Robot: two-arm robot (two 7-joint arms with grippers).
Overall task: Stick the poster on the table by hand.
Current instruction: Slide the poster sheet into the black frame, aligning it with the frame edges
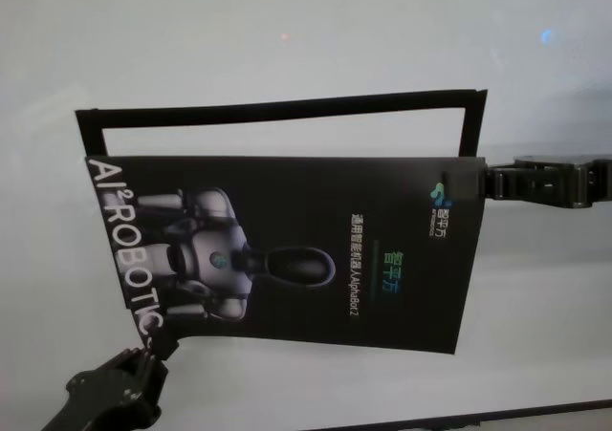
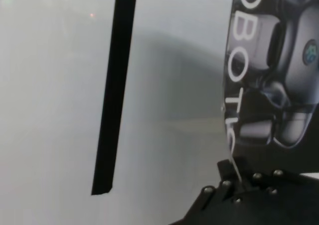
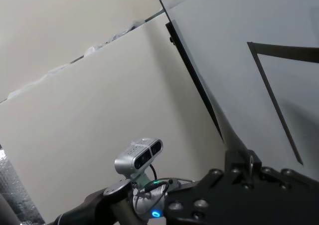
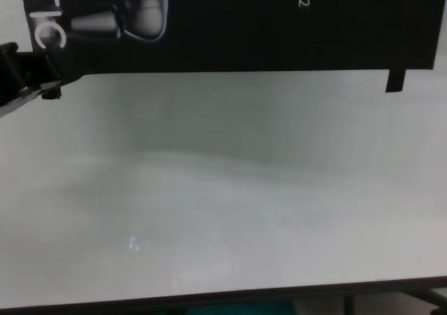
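Plain white surface (image 1: 535,288), black tape outline (image 1: 287,108) marked on it | poster (image 1: 316,249) held above it, overlapping outline | left end effector (image 1: 153,347) pinching near-left corner, right end effector (image 1: 490,181) pinching far-right edge | I read it light, floppy, glossy-slick: hold corners, keep taut.

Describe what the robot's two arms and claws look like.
Both are black. The left claw ends a chunky, blocky arm; the left wrist view shows small round bolt heads on its body. The right claw sits on a long, flat segmented link with rectangular openings. The right wrist view shows the same round bolt heads near the right claw, and behind it a small silver camera-like module with thin cables and a blue light.
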